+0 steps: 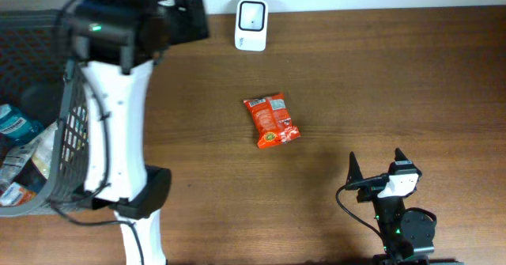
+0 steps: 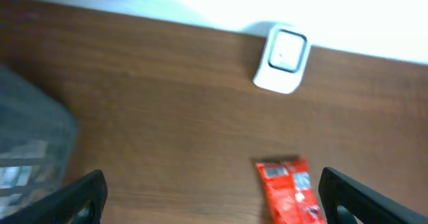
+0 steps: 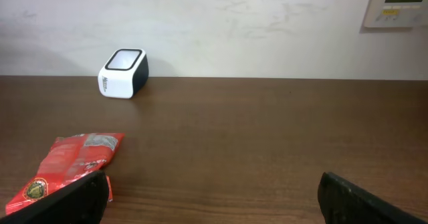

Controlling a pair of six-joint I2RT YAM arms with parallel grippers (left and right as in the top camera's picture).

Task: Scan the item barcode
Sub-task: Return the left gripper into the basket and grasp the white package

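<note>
I see the brown wooden bench point(image 1: 356, 75) with a dark mesh basket point(image 1: 67, 130) of packets at its left end. The white left arm point(image 1: 118, 115) reaches along the basket toward the far edge, and the left jaws stand spread wide, holding nothing. The black right arm point(image 1: 403, 225) sits at the near edge, and the right jaws are likewise spread. A small white barcode scanner point(image 1: 251, 25) stands at the far edge. The red snack packet point(image 1: 272, 119) lies flat mid-bench, near the scanner but apart from it.

bg: white wall point(image 3: 267, 30) | dark brown wood tbl point(image 1: 411, 83) | wall panel point(image 3: 399, 3) top-R corner
</note>
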